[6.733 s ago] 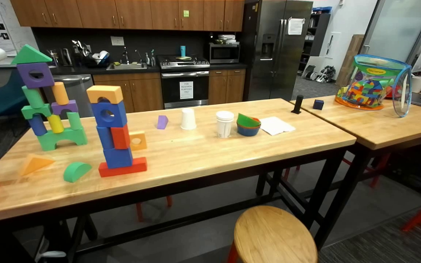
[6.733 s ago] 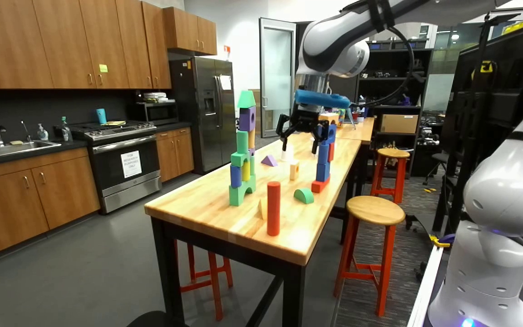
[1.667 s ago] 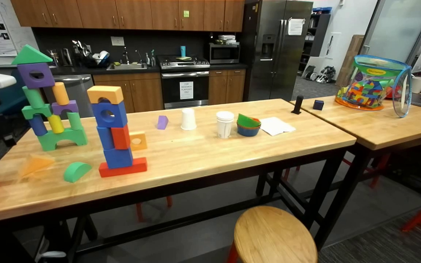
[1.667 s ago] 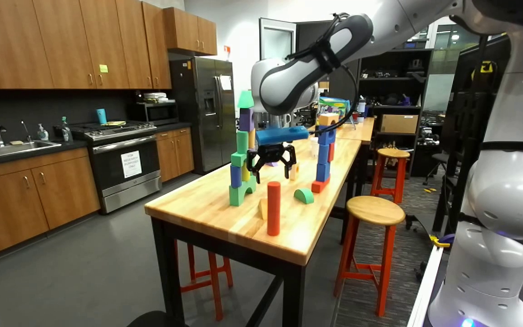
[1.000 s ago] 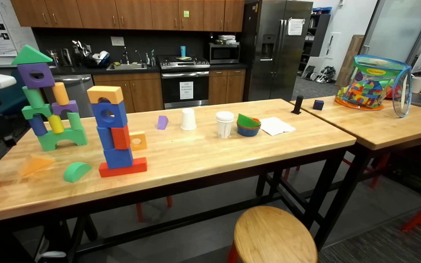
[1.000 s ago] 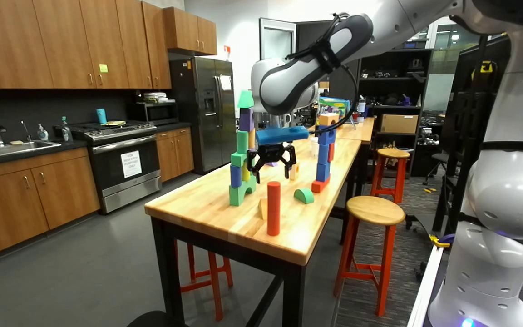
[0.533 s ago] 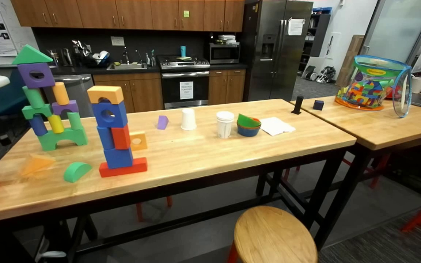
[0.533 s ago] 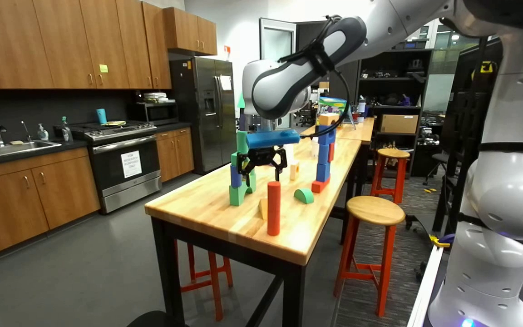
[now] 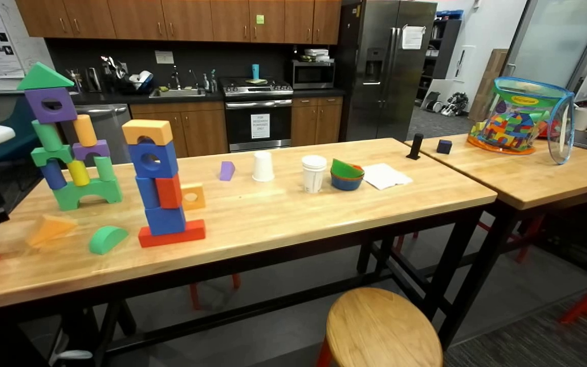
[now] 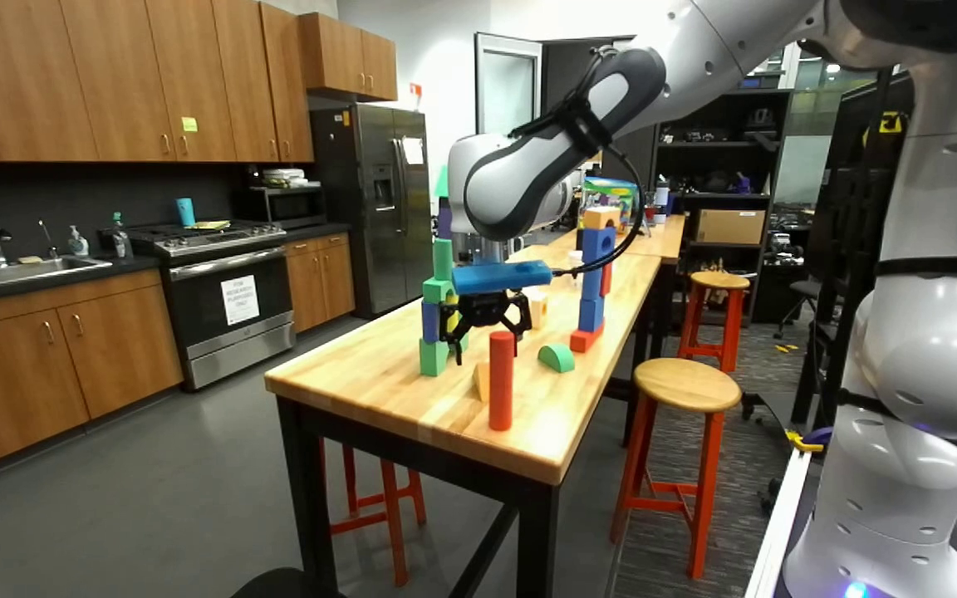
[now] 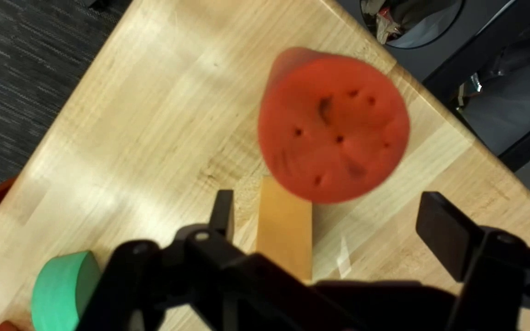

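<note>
Step in hand, judging by pose: lining up on the red cylinder [image 10: 500, 382]. It stood on end near one end of the bench [image 9: 283, 214]. Hand [image 11: 331, 219] was spread wide, nothing between its pads, touching nothing I could see. Wrist view put the cylinder at 12 o'clock of the finger gap, just beyond it; the orange wedge [image 11: 285, 225] showed through the gap, toward 9. Next move, my guess, called for a shift toward 12 in that view, then straight down around the cylinder without brushing it; tall and narrow, it looked easy to tip.

Counts, clock taken from the cylinder in an exterior view. Red cylinder, one. Orange wedge, one, at 9, partly hidden behind the cylinder. Green half-circle [image 10: 557, 358], one, at 2. Towers, two: arch tower [image 10: 431, 324] at 11, ten blocks; blue-and-red tower [image 10: 592, 284] between 1 and 2, six. Holed orange block [image 9: 199, 199], one; purple wedge [image 9: 226, 171], one. Upturned cup [image 9: 263, 167], one; cup stack [image 9: 313, 176], one, nested number unclear. Bowls [image 9: 346, 183], three colours showing.
</note>
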Robot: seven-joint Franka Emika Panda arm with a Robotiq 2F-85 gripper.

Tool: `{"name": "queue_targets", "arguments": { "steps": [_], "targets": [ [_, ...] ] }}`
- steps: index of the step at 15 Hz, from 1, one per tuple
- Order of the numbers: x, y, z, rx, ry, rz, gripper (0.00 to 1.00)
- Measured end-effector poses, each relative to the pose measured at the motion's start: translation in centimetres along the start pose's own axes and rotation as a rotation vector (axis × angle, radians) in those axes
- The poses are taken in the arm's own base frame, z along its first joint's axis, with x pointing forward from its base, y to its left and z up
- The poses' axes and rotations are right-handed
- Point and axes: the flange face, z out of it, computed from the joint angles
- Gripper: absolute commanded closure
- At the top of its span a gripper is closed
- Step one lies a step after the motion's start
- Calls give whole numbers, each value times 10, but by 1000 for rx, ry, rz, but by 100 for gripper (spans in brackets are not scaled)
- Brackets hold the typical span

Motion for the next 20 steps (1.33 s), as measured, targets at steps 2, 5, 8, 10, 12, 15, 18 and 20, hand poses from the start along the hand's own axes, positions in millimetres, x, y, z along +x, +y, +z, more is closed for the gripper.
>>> {"name": "queue_targets", "arguments": {
  "steps": [2, 5, 8, 10, 12, 15, 18, 20],
  "targets": [
    [-1, -1, 6, 0, -17, 7, 0],
    [-1, -2, 10, -1, -25, 9, 0],
    [-1, -2, 10, 0, -25, 10, 0],
    [0, -1, 11, -1, -25, 11, 0],
    [1, -1, 11, -2, -26, 13, 0],
    [3, -1, 12, 2, -15, 14, 0],
    [7, 0, 18, -4, 1, 13, 0],
    [9, 0, 23, -11, 6, 12, 0]
  ]
}}
